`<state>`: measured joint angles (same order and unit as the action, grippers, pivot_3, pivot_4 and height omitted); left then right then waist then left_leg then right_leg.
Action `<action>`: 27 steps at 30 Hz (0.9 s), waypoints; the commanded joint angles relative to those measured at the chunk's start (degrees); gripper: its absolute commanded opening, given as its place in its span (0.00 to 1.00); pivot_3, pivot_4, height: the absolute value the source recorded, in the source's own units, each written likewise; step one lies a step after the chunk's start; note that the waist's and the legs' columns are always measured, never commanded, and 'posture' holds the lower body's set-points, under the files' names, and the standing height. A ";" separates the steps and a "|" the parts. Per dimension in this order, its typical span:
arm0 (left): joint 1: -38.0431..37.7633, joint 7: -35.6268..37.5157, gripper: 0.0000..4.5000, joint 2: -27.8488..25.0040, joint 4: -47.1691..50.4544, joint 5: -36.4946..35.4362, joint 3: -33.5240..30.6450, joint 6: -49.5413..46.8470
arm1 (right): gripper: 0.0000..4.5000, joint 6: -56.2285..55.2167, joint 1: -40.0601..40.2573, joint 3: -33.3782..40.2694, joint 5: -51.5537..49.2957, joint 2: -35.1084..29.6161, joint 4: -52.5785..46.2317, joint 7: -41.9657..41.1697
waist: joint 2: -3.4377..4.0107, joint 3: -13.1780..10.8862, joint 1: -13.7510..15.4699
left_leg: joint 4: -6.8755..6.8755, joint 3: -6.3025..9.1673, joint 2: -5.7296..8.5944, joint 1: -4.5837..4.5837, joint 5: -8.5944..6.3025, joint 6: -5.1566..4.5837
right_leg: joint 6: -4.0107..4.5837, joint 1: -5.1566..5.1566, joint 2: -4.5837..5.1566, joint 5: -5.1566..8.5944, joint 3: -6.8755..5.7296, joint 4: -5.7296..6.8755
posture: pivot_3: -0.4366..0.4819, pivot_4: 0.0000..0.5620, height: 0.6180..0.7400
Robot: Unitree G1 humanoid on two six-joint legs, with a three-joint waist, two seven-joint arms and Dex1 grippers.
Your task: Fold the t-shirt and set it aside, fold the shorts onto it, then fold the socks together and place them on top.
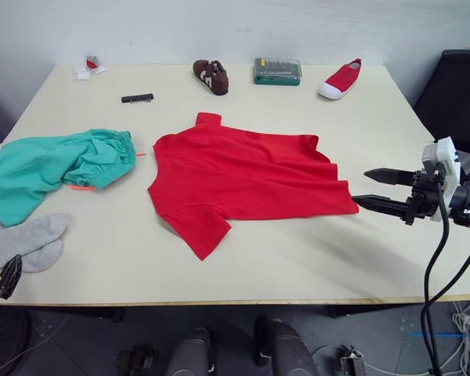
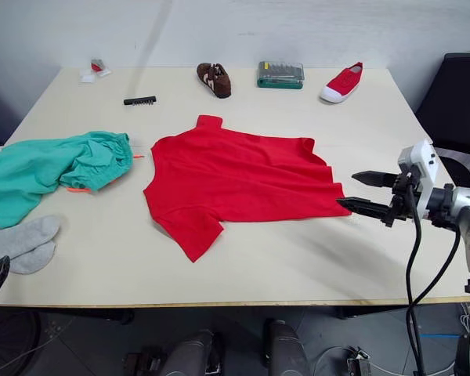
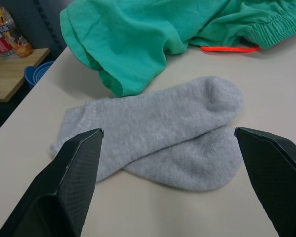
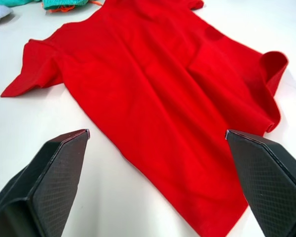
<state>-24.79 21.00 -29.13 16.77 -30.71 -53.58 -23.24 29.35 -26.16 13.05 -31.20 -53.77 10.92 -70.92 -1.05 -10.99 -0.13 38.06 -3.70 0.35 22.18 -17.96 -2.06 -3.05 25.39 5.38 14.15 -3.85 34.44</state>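
Note:
The red t-shirt [image 1: 243, 176] lies spread out but wrinkled in the middle of the table, one sleeve pointing toward the front edge. The teal shorts [image 1: 55, 164] sit bunched at the left, their orange drawstring [image 3: 229, 49] showing. Two grey socks [image 1: 23, 239] lie overlapped near the front left corner. My left gripper [image 3: 167, 130] hovers open just short of the socks, touching nothing. At the shirt's right hem my right gripper [image 1: 360, 188] is open, its fingers pointing at the cloth [image 4: 158, 89] with nothing held.
Along the far edge of the cream table [image 1: 298, 258] stand a brown shoe [image 1: 211, 76], a green case [image 1: 277, 71], a red shoe [image 1: 341, 80], a black bit strip [image 1: 137, 98] and small scraps [image 1: 90, 66]. A black chair [image 1: 458, 94] is off the right side.

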 commanded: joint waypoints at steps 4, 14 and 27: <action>-0.09 -1.11 0.99 0.09 0.29 0.58 -1.35 0.99 | 1.00 -0.46 -1.94 1.28 -0.10 -1.49 -0.75 -0.86 | 0.00 0.00 0.02 | 0.00 0.00 0.00 0.00 0.00 0.00 | 0.00 0.00 0.00 0.00 0.00 0.00 | 0.48 0.27 1.00; -0.92 -0.66 0.99 0.90 0.57 0.93 -1.30 1.79 | 1.00 -2.61 -3.36 -0.73 2.85 -0.42 0.56 0.06 | 0.01 0.00 0.02 | 0.00 -0.02 0.00 0.01 -0.08 0.16 | 0.00 0.02 0.00 0.00 0.01 0.00 | 0.48 0.27 1.00; -1.27 7.24 0.99 -1.81 3.18 0.32 5.44 1.57 | 1.00 -2.06 -0.95 0.38 3.30 -1.80 -1.42 1.25 | 0.01 0.00 0.03 | 0.00 -0.03 0.00 0.00 -0.08 0.17 | -0.02 0.01 0.00 -0.01 0.00 0.02 | 0.48 0.27 1.00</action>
<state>-25.27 25.82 -29.59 17.30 -29.83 -49.26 -22.40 27.54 -27.79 11.61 -28.01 -53.84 11.36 -69.84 -1.04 -10.99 -0.11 38.06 -3.73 0.34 22.18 -18.03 -1.89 -3.06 25.40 5.38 14.14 -3.85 34.46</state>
